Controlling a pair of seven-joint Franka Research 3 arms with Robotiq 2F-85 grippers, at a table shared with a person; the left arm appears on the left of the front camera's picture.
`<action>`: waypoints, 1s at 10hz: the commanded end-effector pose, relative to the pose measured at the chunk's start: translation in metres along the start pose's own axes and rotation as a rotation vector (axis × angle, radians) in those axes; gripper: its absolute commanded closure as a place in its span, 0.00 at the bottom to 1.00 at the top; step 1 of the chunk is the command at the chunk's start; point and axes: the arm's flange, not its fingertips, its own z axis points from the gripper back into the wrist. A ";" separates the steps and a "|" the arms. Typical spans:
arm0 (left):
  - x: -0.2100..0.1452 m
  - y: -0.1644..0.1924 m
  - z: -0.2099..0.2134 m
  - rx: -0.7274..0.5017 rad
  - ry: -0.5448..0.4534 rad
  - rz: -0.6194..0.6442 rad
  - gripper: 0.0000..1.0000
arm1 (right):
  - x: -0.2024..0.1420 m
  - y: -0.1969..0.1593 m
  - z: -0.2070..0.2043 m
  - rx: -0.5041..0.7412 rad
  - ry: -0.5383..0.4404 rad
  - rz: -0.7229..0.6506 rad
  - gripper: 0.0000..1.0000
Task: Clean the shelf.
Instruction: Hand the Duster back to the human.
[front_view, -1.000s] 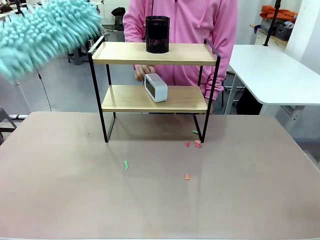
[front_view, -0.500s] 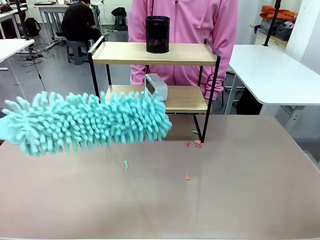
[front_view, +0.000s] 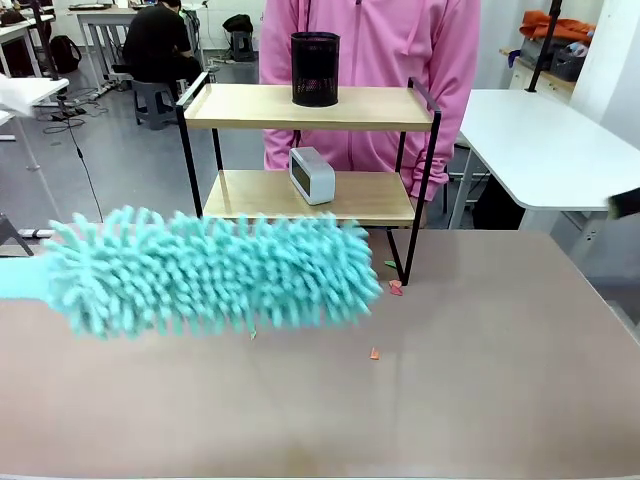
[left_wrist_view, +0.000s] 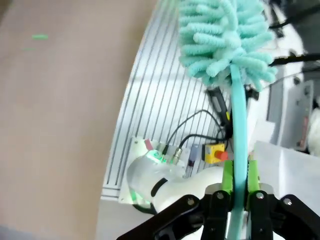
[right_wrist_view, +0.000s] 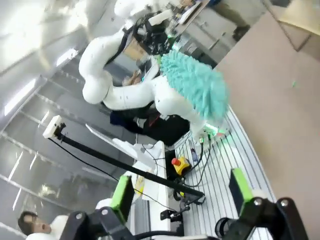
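Two-tier shelf (front_view: 310, 150), far side of beige counter (front_view: 480, 400), just before a person in pink.

Light wooden boards in thin black metal frame, raised side rails; black mesh cup (front_view: 315, 68) on upper board, small white clock (front_view: 311, 175) on lower. Coloured scraps (front_view: 395, 288) on counter by right front leg. Left hand (left_wrist_view: 240, 181) clamped on teal duster (front_view: 215, 272) handle, fluffy head hovering over counter, in front of shelf. Right hand (right_wrist_view: 182, 190) spread wide, holding nothing.
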 end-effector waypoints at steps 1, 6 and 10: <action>0.029 -0.009 0.002 0.008 0.085 -0.092 0.88 | 0.025 -0.021 -0.052 0.022 0.001 0.081 0.00; 0.065 -0.009 -0.012 -0.038 0.149 -0.171 0.88 | 0.012 -0.053 -0.177 0.051 0.058 0.034 0.00; 0.068 -0.004 -0.011 -0.041 0.108 -0.142 0.88 | -0.002 -0.052 -0.194 0.093 0.214 0.032 0.00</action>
